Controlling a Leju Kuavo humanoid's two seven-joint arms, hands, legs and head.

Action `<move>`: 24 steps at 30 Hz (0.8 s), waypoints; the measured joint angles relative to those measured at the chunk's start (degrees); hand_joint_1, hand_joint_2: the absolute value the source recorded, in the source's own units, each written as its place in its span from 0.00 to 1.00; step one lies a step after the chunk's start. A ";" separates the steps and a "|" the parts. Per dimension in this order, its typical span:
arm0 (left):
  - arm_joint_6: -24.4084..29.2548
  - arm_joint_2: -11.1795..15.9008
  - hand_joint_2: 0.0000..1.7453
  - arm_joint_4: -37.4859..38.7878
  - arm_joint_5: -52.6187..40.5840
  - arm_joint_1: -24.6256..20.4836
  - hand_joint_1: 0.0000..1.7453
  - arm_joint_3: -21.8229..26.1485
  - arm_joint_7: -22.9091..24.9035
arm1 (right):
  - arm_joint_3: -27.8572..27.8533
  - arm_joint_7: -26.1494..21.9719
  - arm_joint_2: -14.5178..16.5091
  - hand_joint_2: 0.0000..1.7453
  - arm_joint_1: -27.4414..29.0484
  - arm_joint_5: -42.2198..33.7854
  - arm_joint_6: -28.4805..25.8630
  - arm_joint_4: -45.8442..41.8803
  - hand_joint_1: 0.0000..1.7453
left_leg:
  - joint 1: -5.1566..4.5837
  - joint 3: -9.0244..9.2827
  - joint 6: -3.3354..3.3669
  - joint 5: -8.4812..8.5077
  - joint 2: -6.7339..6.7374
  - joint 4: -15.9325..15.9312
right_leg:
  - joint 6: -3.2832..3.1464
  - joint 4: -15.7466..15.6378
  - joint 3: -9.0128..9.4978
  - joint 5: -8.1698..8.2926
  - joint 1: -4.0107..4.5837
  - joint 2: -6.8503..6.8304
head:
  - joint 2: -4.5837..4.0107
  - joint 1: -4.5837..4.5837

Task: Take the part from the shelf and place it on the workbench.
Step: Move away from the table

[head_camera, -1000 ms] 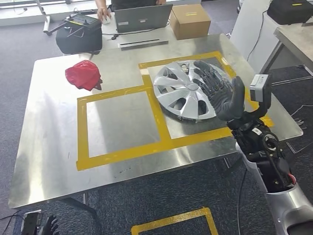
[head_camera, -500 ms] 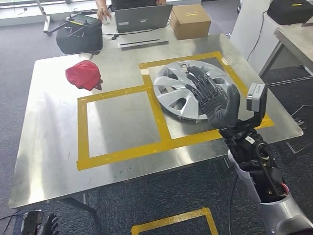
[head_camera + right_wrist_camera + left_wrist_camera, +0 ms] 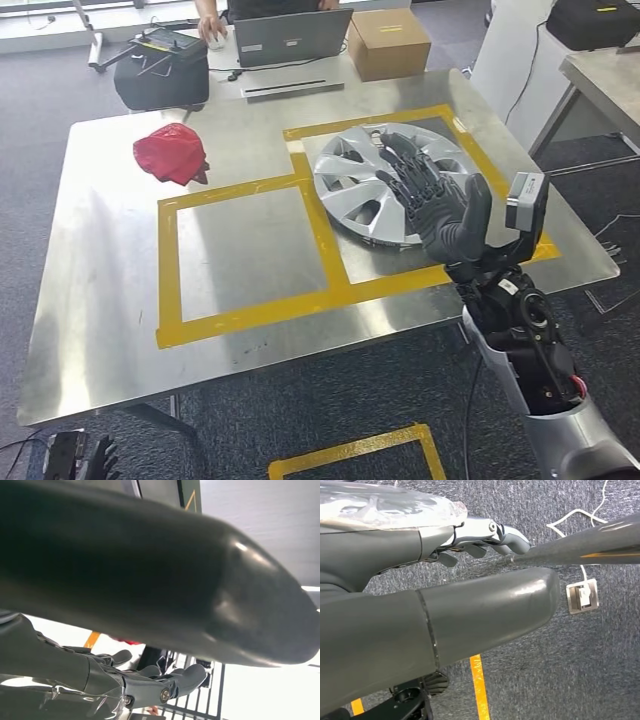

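You see the hubcap (image 3: 381,182) on the table (image 3: 106,260), right square; cloth (image 3: 171,153) far left; laptop (image 3: 293,37) behind.

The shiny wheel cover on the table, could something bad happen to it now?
Maybe. The wheel cover lies inside the yellow tape box, and the right hand is spread just above its near edge. If the fingers catch a spoke as the arm pulls away, they could drag it over the tape or tip it up. The metal table looks smooth, so a bump might slide it toward the edge.
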 joint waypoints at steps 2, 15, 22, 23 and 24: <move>0.00 0.00 0.00 0.00 0.03 0.00 0.00 0.00 0.00 | 0.00 -0.06 0.07 0.00 -0.01 0.00 0.01 0.00 0.00 | 0.00 0.00 0.00 0.00 0.00 0.00 | 0.00 0.00 0.00 0.00 0.00 0.00 | 0.00 -0.01; -0.37 0.00 0.00 -0.01 0.01 -0.05 0.00 0.00 0.25 | -0.07 -0.18 0.19 0.00 -0.02 1.41 -0.41 0.00 0.00 | 0.00 0.00 0.00 0.00 0.00 0.00 | 0.00 0.00 0.00 0.00 0.00 0.00 | 0.00 0.02; -0.70 0.00 0.00 -0.01 -0.28 -0.37 0.00 0.00 0.55 | -0.15 -0.21 0.28 0.00 0.00 1.97 -0.78 0.01 0.00 | -0.03 0.00 0.01 -0.06 0.00 0.04 | 0.03 -0.01 0.01 -0.01 -0.04 0.00 | 0.00 0.01; -0.73 0.00 0.00 -0.01 -0.31 -0.43 0.00 0.00 0.60 | -0.17 -0.21 0.31 0.00 0.00 1.98 -0.78 0.01 0.00 | -0.05 0.00 0.03 -0.09 0.00 0.05 | 0.05 -0.02 0.02 -0.02 -0.07 0.00 | 0.00 0.00; -0.74 0.00 0.00 -0.01 -0.31 -0.48 0.00 0.00 0.67 | -0.18 -0.21 0.36 0.00 0.00 1.99 -0.78 0.02 0.00 | -0.08 0.01 0.05 -0.12 -0.01 0.06 | 0.08 -0.02 0.03 -0.04 -0.10 0.00 | 0.00 -0.02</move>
